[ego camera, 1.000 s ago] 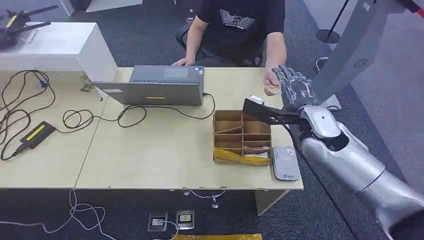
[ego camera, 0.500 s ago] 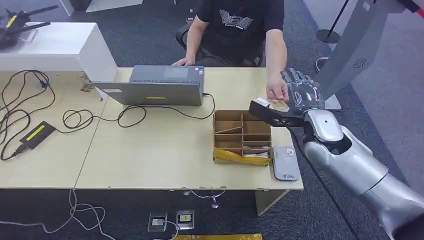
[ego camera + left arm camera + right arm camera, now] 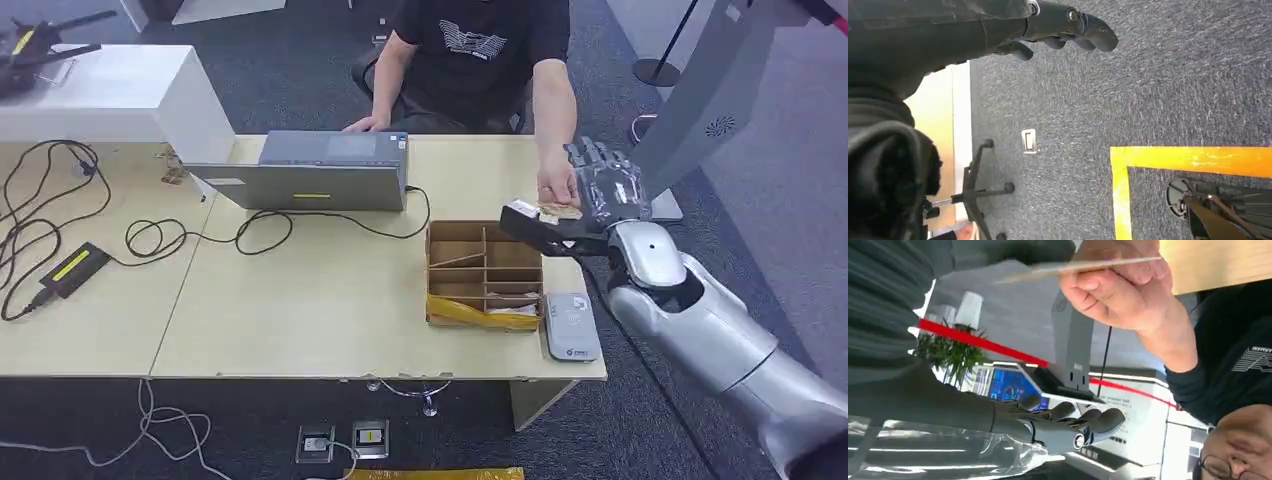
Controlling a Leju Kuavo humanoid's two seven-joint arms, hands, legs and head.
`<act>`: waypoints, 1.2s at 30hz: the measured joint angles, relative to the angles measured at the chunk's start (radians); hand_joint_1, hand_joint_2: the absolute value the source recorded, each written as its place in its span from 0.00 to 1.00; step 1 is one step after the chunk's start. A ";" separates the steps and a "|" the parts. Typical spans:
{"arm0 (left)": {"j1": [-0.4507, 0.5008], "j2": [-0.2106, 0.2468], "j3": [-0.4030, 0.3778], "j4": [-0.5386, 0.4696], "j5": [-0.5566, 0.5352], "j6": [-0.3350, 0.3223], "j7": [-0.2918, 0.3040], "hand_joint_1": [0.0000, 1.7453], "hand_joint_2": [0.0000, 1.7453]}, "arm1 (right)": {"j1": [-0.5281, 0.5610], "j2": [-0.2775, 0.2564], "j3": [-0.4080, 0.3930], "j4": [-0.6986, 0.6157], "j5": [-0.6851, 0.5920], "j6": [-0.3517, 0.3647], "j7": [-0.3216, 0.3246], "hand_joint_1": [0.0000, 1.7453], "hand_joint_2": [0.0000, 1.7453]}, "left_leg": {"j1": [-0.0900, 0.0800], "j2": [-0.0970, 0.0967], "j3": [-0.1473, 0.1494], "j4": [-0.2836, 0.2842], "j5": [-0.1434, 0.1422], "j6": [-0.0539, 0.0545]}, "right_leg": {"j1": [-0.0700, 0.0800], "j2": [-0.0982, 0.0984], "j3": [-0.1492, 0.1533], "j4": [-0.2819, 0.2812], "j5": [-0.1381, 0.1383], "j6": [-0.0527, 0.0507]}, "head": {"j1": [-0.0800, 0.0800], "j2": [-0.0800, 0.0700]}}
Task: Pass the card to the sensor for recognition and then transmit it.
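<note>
- Grey carpet runs under a pale wooden table (image 3: pixel 300 300), and a person in a black shirt (image 3: pixel 480 50) sits behind it at 12 o'clock.
- At about 2 o'clock from the table's middle, the card (image 3: pixel 556 210) lies flat in the air above the far right corner, pinched at one edge by the person's hand (image 3: pixel 553 185); the right wrist view shows it edge-on as a thin pale strip (image 3: pixel 1083 265) between that hand's fingers (image 3: pixel 1118 285).
- Just beside the card at 3 o'clock, the right hand (image 3: pixel 600 185) is raised palm toward it, fingers (image 3: pixel 1073 420) apart and fairly straight; whether its thumb still touches the card's near edge I cannot tell.
- A silver right arm (image 3: pixel 720 340) slopes down from that hand toward 5 o'clock.
- Near the table's front right edge, at 6 o'clock from the card, lies the sensor (image 3: pixel 571 326), a flat grey pad, just beside a brown cardboard divider box (image 3: pixel 485 270).
- Close by at 10 o'clock from the box, a grey laptop (image 3: pixel 310 172) sits with a black cable (image 3: pixel 250 230) looping across the tabletop.
- Farther toward 9 o'clock lies a small black box with a yellow label (image 3: pixel 72 268).
- The left hand (image 3: pixel 1058 30) hangs over carpet with fingers gently curled and nothing in them, near a yellow floor line (image 3: pixel 1188 157).
</note>
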 joint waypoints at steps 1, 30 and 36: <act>0.000 0.000 0.000 0.000 0.002 0.001 0.002 0.00 0.00 | 0.000 0.000 0.005 0.001 0.003 0.002 0.001 1.00 1.00 | 0.000 0.000 0.000 0.000 0.000 0.000 | 0.000 0.000 0.000 0.000 0.000 0.000 | 0.000 0.000; 0.000 0.017 0.000 0.000 -0.022 -0.041 -0.014 0.00 0.00 | 0.104 -0.096 -0.027 -0.103 -0.017 0.002 0.063 1.00 1.00 | 0.000 0.001 0.000 0.000 0.000 0.000 | 0.000 0.000 0.000 0.000 0.000 0.000 | 0.000 0.000; 0.000 0.017 0.000 0.000 -0.021 -0.041 -0.008 0.00 0.00 | 0.118 -0.111 -0.048 -0.120 -0.006 0.012 0.077 1.00 1.00 | 0.000 0.001 0.001 0.000 0.000 0.000 | 0.000 0.000 0.000 0.000 0.000 0.000 | -0.001 0.000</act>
